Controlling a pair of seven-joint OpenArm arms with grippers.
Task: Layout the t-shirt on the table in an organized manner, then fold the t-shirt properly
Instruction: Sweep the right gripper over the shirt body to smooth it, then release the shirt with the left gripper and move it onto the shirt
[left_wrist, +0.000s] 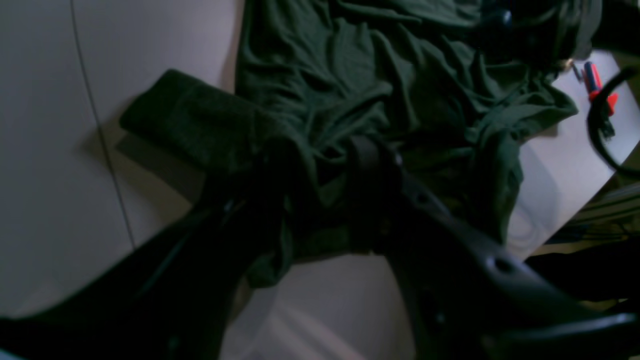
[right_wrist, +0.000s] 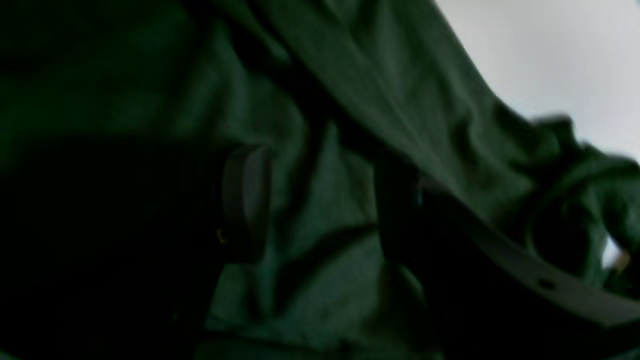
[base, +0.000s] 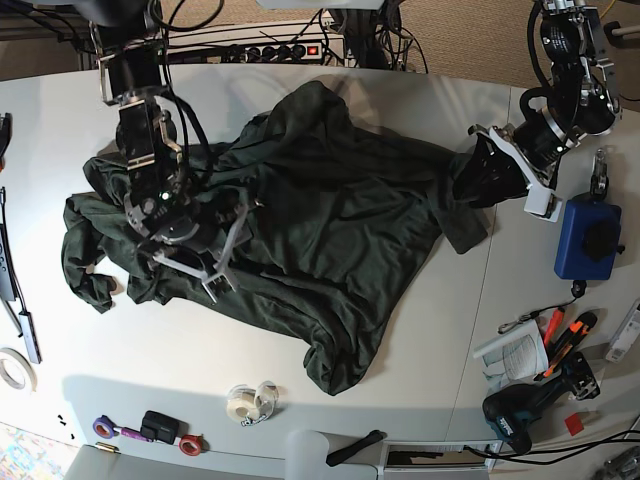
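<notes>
Left claw (left_wrist: 320, 165) sits partly open with nothing between its fingers, hovering above the shirt near a sleeve cuff (left_wrist: 195, 117), so it hasn't got hold of that sleeve yet. Right claw (base: 200, 262) is spread wide and pressed down into the shirt's other side; can't tell if it's actually pinching anything, the wrist shot is too dark and blurry.

The shirt is a crumpled heap across the middle of the desk (base: 350, 360), between the two claws. Bare desk lies just beyond the left claw's cuff, with a seam line (left_wrist: 100, 135) running through it. A blue pouch (base: 585, 238) sits close beside the left claw.

Only the base view shows the tape rolls, cutters and drill (base: 520, 410) along the near edge.
</notes>
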